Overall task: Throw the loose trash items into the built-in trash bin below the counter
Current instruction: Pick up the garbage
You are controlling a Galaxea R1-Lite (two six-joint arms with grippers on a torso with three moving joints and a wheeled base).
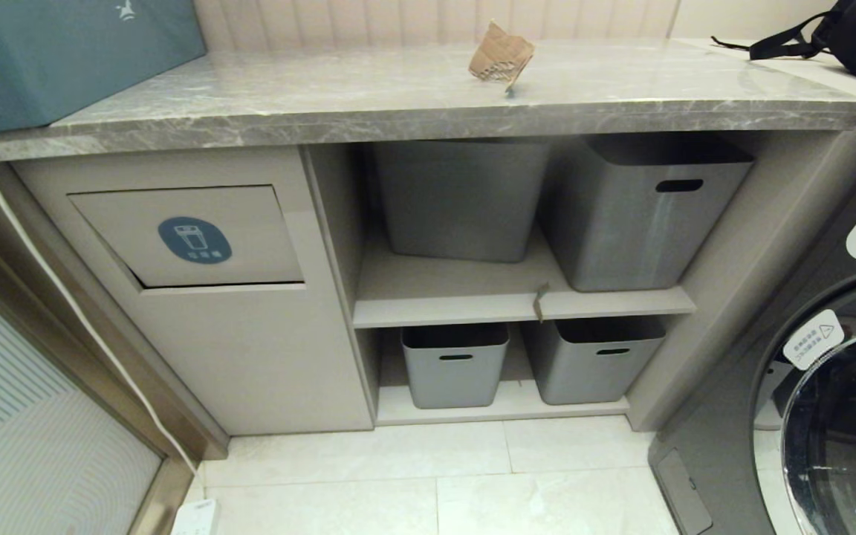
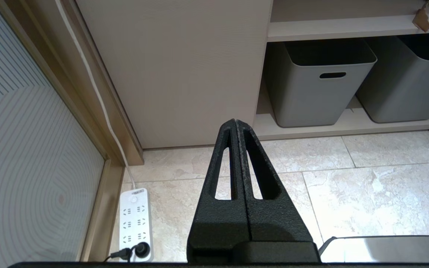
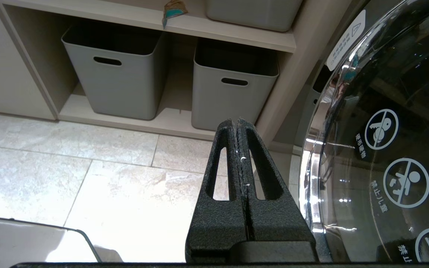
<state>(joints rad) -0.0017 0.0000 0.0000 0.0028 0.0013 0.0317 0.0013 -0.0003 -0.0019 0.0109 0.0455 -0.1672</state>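
Observation:
A crumpled tan cardboard scrap with dark print (image 1: 501, 56) stands on the grey marble counter (image 1: 324, 96), near its back middle. A smaller scrap (image 1: 541, 299) hangs over the front edge of the middle shelf; it shows a teal side in the right wrist view (image 3: 173, 9) and tan in the left wrist view (image 2: 421, 18). The built-in trash bin flap (image 1: 190, 236), with a blue oval sticker, sits in the beige cabinet front below the counter's left part. My left gripper (image 2: 235, 122) and right gripper (image 3: 236, 121) are both shut and empty, low over the floor, outside the head view.
Several grey tubs with slot handles (image 1: 636, 208) fill the shelves. A teal box (image 1: 64, 52) and a black strapped bag (image 1: 837, 33) sit at the counter's ends. A washing machine door (image 1: 844, 416) is close on the right. A white power strip (image 2: 134, 219) lies on the floor at the left.

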